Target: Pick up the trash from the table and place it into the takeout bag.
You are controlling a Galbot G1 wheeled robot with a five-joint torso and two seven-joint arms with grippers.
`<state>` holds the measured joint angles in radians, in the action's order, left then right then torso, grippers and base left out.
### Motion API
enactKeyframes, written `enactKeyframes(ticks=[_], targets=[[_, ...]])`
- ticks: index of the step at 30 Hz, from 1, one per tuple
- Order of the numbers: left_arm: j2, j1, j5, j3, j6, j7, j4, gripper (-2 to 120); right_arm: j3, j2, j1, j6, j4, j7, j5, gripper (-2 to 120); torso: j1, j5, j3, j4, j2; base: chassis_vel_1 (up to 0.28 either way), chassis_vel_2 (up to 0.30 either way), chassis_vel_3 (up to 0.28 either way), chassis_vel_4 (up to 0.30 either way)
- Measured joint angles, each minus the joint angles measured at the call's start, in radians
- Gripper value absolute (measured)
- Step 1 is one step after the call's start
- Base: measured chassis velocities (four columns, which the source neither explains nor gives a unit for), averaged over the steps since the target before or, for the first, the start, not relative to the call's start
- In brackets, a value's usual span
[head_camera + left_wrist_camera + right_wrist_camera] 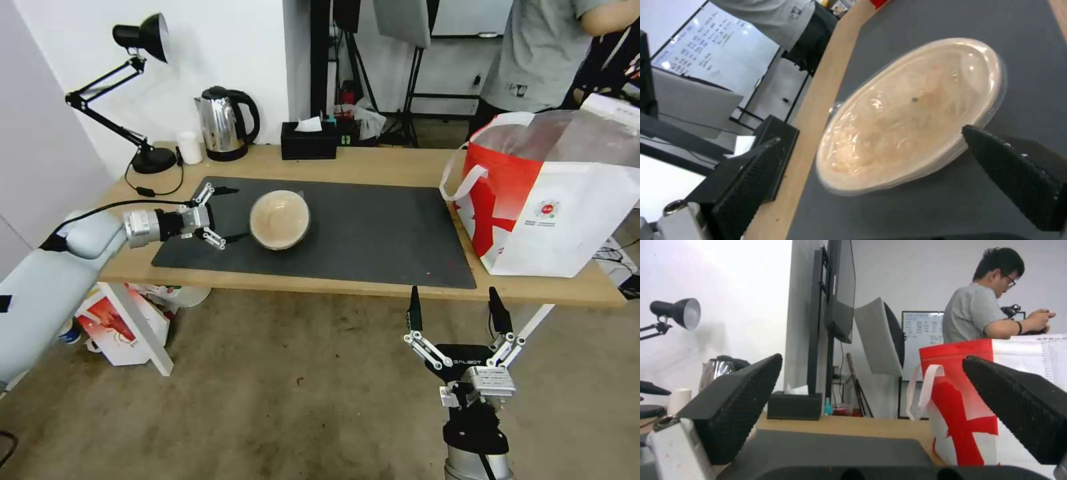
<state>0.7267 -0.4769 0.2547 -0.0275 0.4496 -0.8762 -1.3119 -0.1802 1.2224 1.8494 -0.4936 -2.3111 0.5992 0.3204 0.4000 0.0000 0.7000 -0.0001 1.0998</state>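
A: Where is the trash at this point?

B: One piece shows on the counter (pixel 373 167): the round beige-filled bowl (pixel 280 219), sitting on the dark grey mat (pixel 373 233) toward its left half. It has a clear film or lid over the top, so it should travel without spilling, I would judge.

A: And the left tool?

B: The left tool (pixel 225 215) is low over the mat, reaching in sideways from the left edge of the counter. Its jaws are spread wide and grasp nothing. The fingertips stand just beside the bowl's left rim, one toward the back and one toward the front. In the left wrist view the bowl (pixel 911 113) lies between the two black pads (pixel 751 180), apart from both.

A: Why come in from the side?

B: My guess is that the bowl is wide and shallow, so a level approach lets the fingers straddle the rim or wall. The jaws look only about as wide as the bowl, which could make the fit tight.

A: The right tool?

B: The right tool (pixel 457 313) waits out in front of the counter, higher than its top, fingers pointing up, released and empty.

A: The takeout bag?

B: The takeout bag (pixel 553 207) stands upright at the right end of the counter, mouth open, well apart from the bowl. That leaves a long carry across the mat.
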Motion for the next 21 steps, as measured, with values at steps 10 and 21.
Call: enactKeyframes(ticks=[10, 21], targets=[[-0.008, -0.014, -0.001, 0.0, 0.0, -0.009, -0.007, 100, 0.0, 0.0, 0.0, 0.0, 0.0, 0.0, 0.0, 100, 0.0, 0.0, 0.0, 0.0002, 0.0, 0.0, 0.0, 0.0, 0.0], [0.013, -0.02, -0.013, 0.005, -0.001, -0.018, 0.01, 100, 0.0, 0.0, 0.0, 0.0, 0.0, 0.0, 0.0, 100, 0.0, -0.0001, 0.0, 0.0, 0.0, 0.0, 0.0, 0.0, 0.0]])
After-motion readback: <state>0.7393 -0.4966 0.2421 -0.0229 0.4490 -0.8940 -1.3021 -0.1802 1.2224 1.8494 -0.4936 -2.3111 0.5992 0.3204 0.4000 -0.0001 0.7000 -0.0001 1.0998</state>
